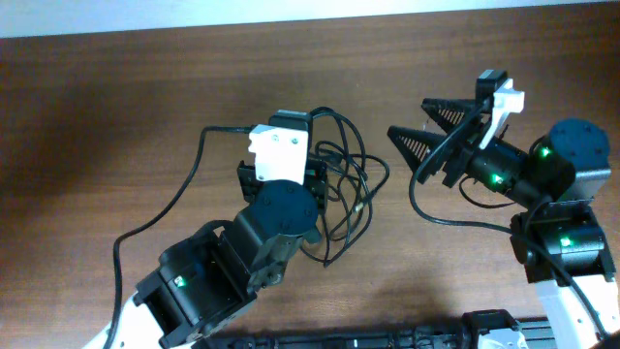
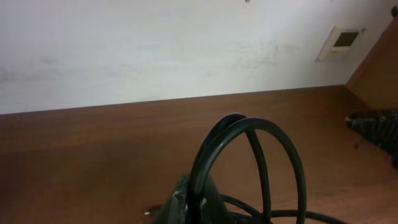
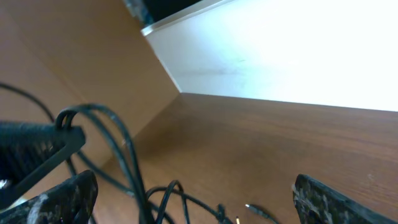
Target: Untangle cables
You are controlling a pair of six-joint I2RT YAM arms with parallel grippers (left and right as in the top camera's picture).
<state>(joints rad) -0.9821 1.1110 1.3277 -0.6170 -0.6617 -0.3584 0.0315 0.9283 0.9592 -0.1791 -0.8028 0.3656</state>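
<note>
by my left fingers (image 2: 186, 205), which pinch one loop, the cables (image 2: 198, 171) hang knotted in the air. my right fingers (image 1: 407, 117) are spread wide, just beside. if i tug hard, the knot may tighten.

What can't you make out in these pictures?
Left wrist: the left hand, cut off by the bottom edge.
Overhead: where that hand grips the cables, hidden under its own wrist.
Overhead: how many cables there are, because the loops overlap.
Right wrist: the plug, too small and blurred to identify.
</note>
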